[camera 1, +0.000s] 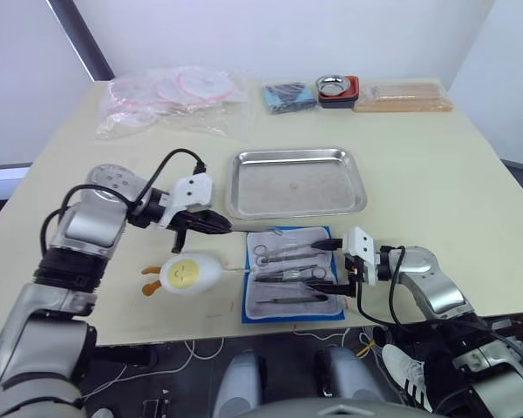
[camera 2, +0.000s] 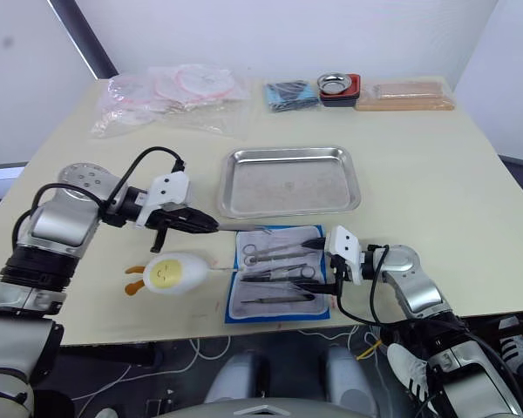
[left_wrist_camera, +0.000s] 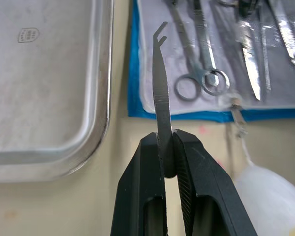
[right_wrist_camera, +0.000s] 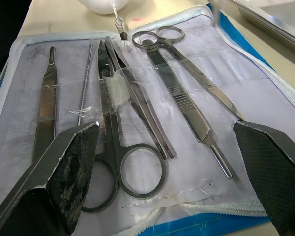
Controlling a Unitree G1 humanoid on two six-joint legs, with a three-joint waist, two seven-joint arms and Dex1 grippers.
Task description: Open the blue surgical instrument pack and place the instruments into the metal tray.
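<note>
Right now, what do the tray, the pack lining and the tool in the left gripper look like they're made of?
Tray: likely stainless steel, brushed and shiny, with reflections along its rim.
Pack lining: pale grey fabric, apparently under clear plastic pockets that glint over the instruments.
Tool in the left gripper: thin silvery metal, smooth, with a notched tip.

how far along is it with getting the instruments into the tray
Done: the blue surgical instrument pack lies open. In hand: the left gripper is shut on one slim hooked tool beside the metal tray, which holds nothing yet. Left: scissors and other instruments sit in the pack; the right gripper is open over them.
</note>
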